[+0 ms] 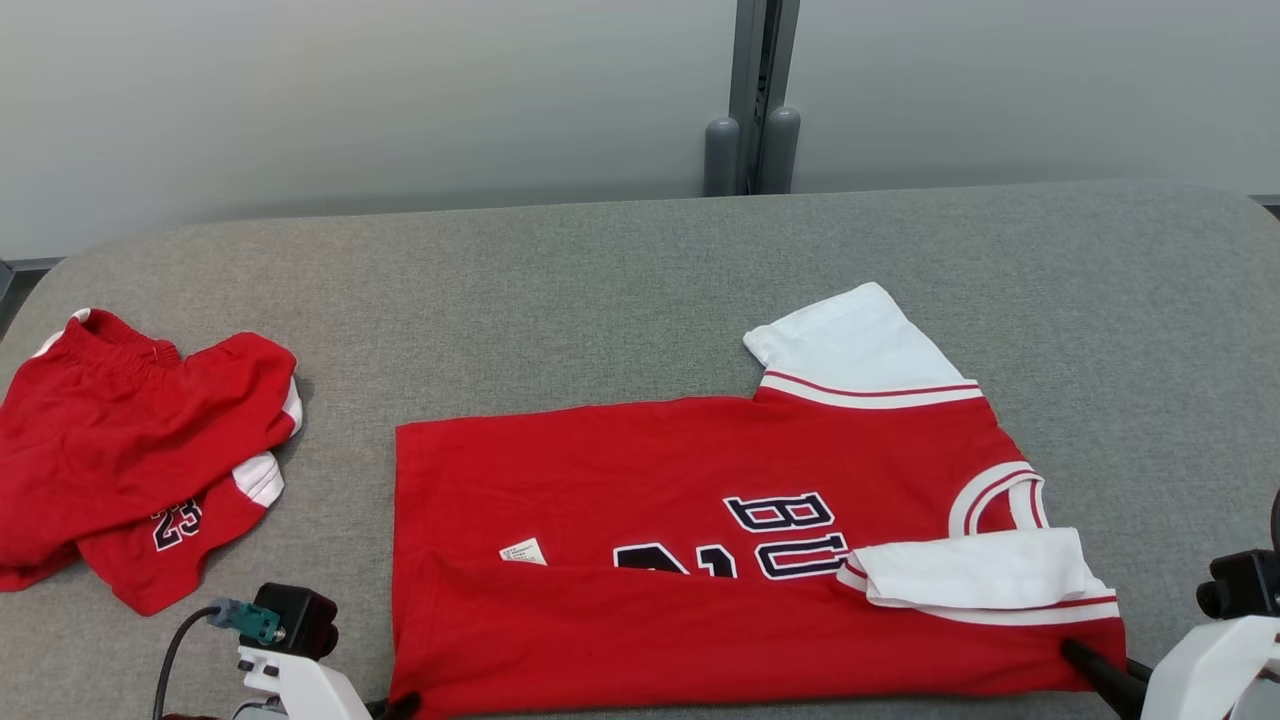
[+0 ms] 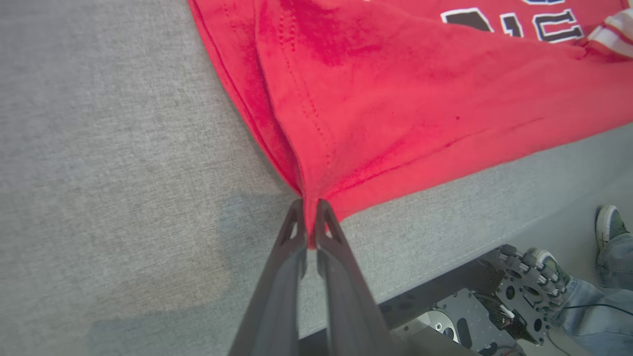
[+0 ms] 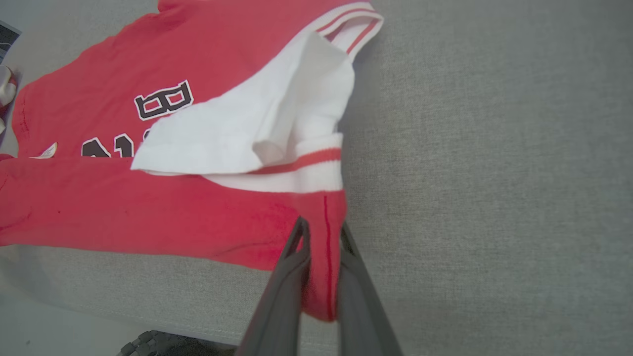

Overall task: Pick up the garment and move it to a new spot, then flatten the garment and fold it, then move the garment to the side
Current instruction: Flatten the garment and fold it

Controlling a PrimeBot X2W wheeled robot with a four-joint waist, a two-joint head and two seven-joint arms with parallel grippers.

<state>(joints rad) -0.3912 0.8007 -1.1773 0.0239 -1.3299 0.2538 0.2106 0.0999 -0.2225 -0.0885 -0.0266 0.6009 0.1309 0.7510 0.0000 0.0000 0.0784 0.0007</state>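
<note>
A red shirt (image 1: 640,480) lies spread across the middle of the grey padded table (image 1: 600,280), turned sideways with its hem to the left and its collar (image 1: 1000,495) to the right. Its near long edge is doubled over onto the front, so a red band covers the lower part of the dark lettering (image 1: 790,540). A small white label (image 1: 523,551) pokes out at the edge of that fold. One white sleeve (image 1: 860,350) sticks out flat on the far side. The other sleeve (image 1: 975,570) is tucked over the chest, just beside the collar.

The left gripper (image 2: 310,207) is at the shirt's near left corner, its two dark fingers pressed together with a pinch of red cloth between them. The fabric pulls into creases that fan out from that point. The right gripper (image 3: 324,227) is at the near right corner, below the striped sleeve band. Its fingers are clamped on either side of the red edge there, with a flap of cloth hanging down between them. Both corners sit close to the near edge of the table.

A pair of red shorts (image 1: 120,440) lies rumpled at the far left of the table, well apart from the shirt. Beyond the table stands a pale wall with a grey post (image 1: 750,100). Down past the table's near edge, a person's shoe (image 2: 608,225) and a jeans leg stand on the floor next to the robot's toothed metal wheel (image 2: 519,287).
</note>
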